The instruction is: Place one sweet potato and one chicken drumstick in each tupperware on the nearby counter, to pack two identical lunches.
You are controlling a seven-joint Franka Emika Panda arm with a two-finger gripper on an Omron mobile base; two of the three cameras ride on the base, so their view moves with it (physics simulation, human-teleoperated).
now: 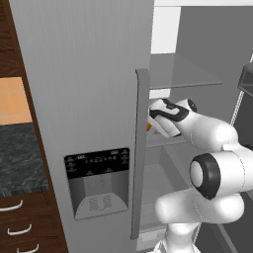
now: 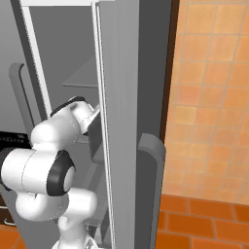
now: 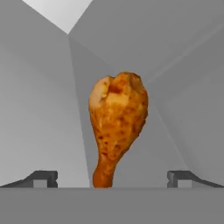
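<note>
In the hand view a glossy orange-brown chicken drumstick (image 3: 117, 127) lies on a grey fridge shelf, bulbous end away from me and thin bone end toward me. My gripper (image 3: 112, 177) is open, its two dark fingertips (image 3: 43, 177) wide apart on either side of the bone end and not touching it. In the left base view my hand (image 1: 168, 116) reaches into the fridge, and a sliver of the drumstick (image 1: 148, 126) peeks out beside the door handle. The dark marbled counter (image 1: 20, 158) lies at the far left. The sweet potato and the tupperware are out of view.
The closed fridge door (image 1: 84, 99), with its dispenser panel and tall handle (image 1: 142, 148), stands left of my arm. The open door (image 2: 126, 121) hangs close on the arm's right. Glass shelves (image 1: 183, 79) lie above the hand. Drawers (image 1: 20, 222) sit below the counter.
</note>
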